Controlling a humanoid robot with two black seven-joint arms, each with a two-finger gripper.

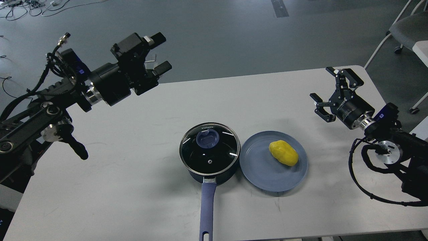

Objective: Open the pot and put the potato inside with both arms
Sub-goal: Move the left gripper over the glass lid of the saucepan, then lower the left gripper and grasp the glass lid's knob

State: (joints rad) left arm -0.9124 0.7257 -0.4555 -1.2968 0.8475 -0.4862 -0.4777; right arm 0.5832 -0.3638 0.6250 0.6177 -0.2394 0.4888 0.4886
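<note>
The dark navy pot [214, 174] stands at the table's front middle, its long blue-purple handle [207, 211] pointing toward me. A round glass lid [220, 157] with a blue knob [207, 138] sits on it. The yellow potato [283, 152] lies on a flat blue-grey plate [260, 170] just right of the pot. My left gripper [161, 53] is open and empty, held high beyond the table's far left edge, far from the pot. My right gripper [332, 93] is open and empty, above the table's right side, up and right of the potato.
The white table [133, 187] ends near its far edge just behind my left gripper. A grey office chair [406, 28] stands off the far right corner. Loose cables [362, 174] hang from my right arm over the table's right edge.
</note>
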